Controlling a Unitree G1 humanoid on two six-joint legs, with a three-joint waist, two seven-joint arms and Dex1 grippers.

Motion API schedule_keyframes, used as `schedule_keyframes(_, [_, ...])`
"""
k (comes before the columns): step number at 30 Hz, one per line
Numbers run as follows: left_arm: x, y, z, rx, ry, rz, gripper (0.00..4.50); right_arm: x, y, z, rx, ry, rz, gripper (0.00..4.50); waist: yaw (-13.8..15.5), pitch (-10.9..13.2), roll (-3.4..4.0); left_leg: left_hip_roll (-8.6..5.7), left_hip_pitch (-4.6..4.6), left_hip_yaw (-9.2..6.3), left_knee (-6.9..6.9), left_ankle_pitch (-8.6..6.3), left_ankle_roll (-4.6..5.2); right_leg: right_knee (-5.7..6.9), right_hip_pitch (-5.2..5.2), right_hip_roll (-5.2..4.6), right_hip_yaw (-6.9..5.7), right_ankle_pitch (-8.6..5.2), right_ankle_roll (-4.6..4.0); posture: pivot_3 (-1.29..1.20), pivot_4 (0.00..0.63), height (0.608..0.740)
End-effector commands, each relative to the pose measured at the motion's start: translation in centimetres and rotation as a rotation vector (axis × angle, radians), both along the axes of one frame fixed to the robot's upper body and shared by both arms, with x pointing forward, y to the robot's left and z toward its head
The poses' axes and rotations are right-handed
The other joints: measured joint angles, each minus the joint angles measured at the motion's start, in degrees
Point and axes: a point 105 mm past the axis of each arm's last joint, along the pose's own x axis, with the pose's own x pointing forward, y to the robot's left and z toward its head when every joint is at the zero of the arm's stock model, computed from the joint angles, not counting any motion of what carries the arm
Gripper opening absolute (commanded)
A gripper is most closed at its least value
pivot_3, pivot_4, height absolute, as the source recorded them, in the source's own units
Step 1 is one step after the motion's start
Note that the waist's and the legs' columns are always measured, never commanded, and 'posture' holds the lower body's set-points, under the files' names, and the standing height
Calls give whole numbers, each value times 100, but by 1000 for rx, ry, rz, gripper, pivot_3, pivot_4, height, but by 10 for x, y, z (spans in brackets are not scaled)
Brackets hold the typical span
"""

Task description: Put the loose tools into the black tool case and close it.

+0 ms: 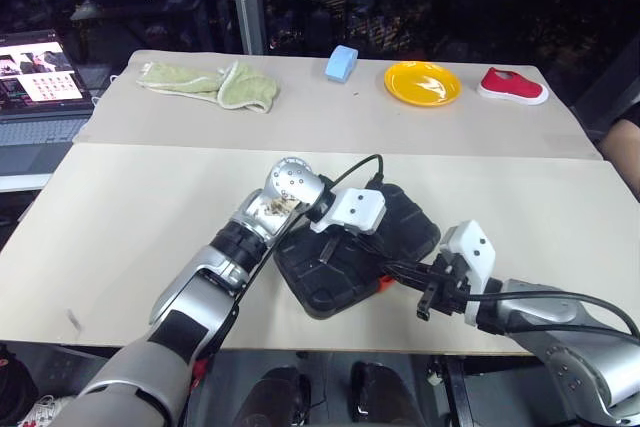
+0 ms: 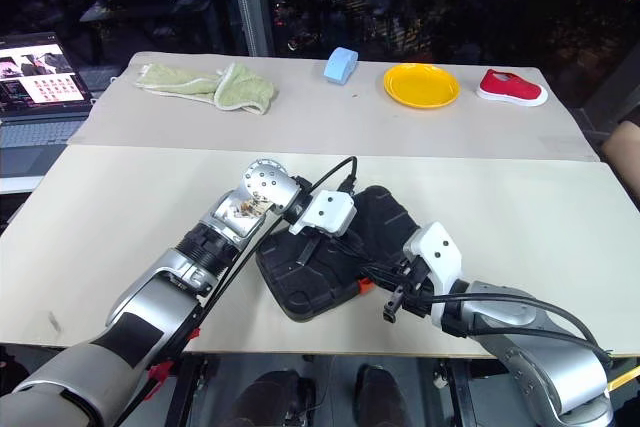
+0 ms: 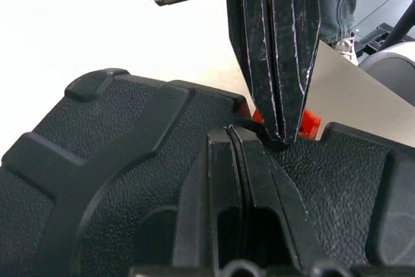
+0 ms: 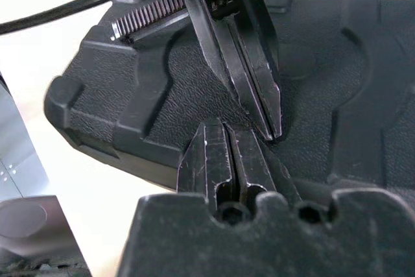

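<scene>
The black tool case (image 1: 345,257) lies closed near the table's front edge, its small orange latch (image 1: 383,284) on the side facing me. The loose tools are out of view. My left gripper (image 3: 243,135) is shut, its tips resting on the textured lid close to the latch edge. My right gripper (image 4: 228,131) is also shut with nothing between its fingers. It reaches in from the right and meets the left gripper almost tip to tip on the lid. The latch (image 3: 308,121) shows just behind the right gripper's fingers (image 3: 272,63).
On the far table section lie a green cloth (image 1: 210,85), a blue block (image 1: 341,63), a yellow plate (image 1: 422,82) and a red shoe (image 1: 512,85). An open laptop (image 1: 40,87) stands off the table's left side. Bare tabletop lies left and right of the case.
</scene>
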Motion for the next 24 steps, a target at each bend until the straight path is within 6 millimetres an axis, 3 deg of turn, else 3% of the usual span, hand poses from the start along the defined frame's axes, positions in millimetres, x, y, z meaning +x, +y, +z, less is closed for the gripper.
schedule_keyframes(1, [16,34,-8,68,114,153,311,-10,-19,18,-45,-60,17,287,6,0,0,-1,-4,0,-1,0,0,-1,1,0,0,-1,2,0,150,732])
schedule_keyframes(5, [23,76,17,22,195,264,1538,-28,-48,38,-59,-35,64,1437,-102,1,4,-2,-26,3,-2,2,0,3,-14,6,4,-2,2,0,150,732])
schedule_keyframes(7, [19,107,30,18,222,320,2164,-36,-63,47,-87,-26,86,2080,-120,2,3,7,-12,3,-12,4,-4,6,-12,17,6,-3,-2,0,150,732])
schedule_keyframes(12, [-10,172,45,67,279,444,3864,-49,-92,58,-141,15,121,3759,-98,15,15,14,-18,-5,-23,0,-4,14,-24,19,7,-11,-19,0,150,732])
schedule_keyframes(14, [-23,188,48,93,306,480,4475,-50,-100,62,-144,24,130,4428,-80,18,18,11,-17,-5,-20,-24,-34,8,-15,11,6,-11,-18,0,150,732])
schedule_keyframes(19, [-49,224,50,99,344,636,4475,-39,-113,73,-136,2,131,4428,-40,21,22,6,-4,-3,-16,-25,-44,-13,-7,3,4,-10,-9,0,150,732])
schedule_keyframes(24, [-51,217,52,9,337,682,4475,-20,-121,73,-121,-22,108,4428,12,27,21,6,-2,-5,-18,-26,-55,-17,-5,2,-2,-11,-7,0,150,732])
